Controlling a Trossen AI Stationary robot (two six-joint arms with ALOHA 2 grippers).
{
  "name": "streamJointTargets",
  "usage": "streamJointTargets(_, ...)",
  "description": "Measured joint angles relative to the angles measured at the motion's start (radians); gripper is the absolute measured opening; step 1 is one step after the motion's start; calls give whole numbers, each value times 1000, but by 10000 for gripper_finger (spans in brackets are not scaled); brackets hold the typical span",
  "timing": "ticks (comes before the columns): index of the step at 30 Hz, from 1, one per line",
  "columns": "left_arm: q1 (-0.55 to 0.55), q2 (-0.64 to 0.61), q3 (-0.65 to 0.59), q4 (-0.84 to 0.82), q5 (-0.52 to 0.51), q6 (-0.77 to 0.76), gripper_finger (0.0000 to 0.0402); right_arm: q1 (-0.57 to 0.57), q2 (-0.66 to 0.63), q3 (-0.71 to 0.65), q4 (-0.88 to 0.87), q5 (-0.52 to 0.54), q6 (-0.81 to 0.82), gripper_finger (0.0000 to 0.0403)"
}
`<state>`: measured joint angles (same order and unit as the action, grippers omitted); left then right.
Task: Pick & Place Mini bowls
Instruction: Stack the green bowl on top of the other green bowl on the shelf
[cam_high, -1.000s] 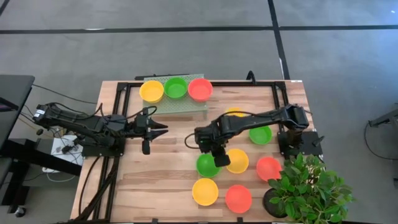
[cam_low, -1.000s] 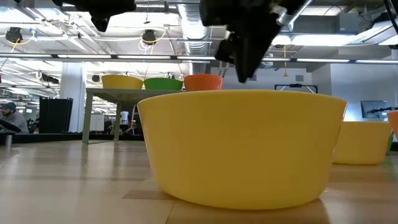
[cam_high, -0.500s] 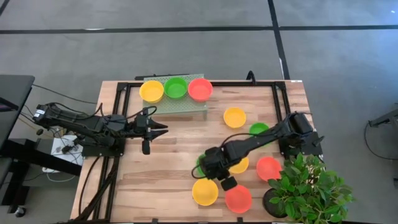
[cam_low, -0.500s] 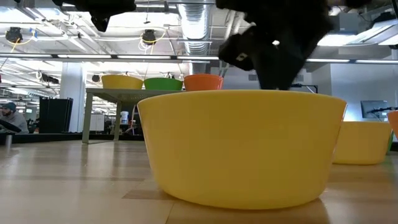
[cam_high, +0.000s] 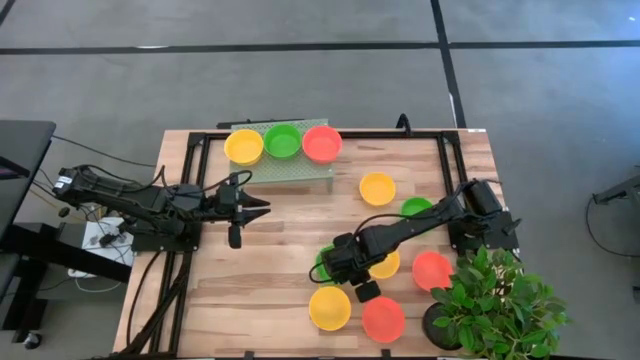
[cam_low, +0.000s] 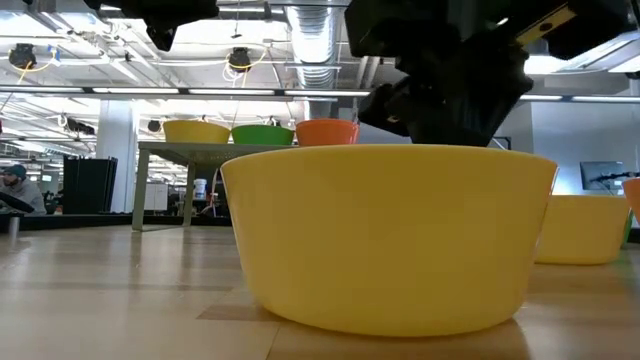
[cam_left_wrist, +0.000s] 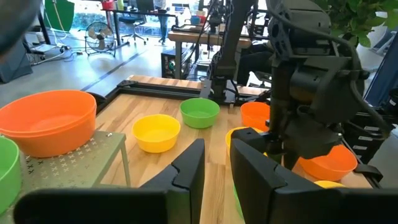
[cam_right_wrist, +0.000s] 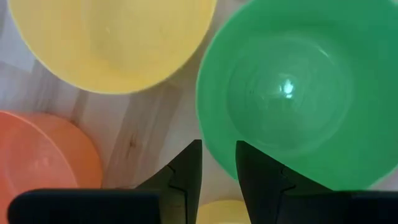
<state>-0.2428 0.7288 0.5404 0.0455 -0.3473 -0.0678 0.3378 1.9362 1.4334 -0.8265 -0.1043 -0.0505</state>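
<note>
I note pale, striped wood on the table (cam_high: 270, 270), framed in black. The raised platform (cam_high: 290, 171) is grey-green with a small cross pattern, carrying a yellow bowl (cam_high: 243, 146), a green bowl (cam_high: 283, 141) and an orange-red bowl (cam_high: 321, 143). Both arms are black. The plant (cam_high: 500, 300) is leafy green.

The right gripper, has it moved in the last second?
Yes. The right gripper swung away from the green mat toward the table's near edge, over a green bowl.
</note>
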Motion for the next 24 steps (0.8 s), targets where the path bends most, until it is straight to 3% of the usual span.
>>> streamJointTargets(20, 0, 0, 0, 1, 0, 0, 78, 3, 45, 0, 14, 3, -16, 93)
streamJointTargets(24, 0, 0, 0, 7, 0, 0, 78, -6, 49, 1, 20, 14, -12, 76)
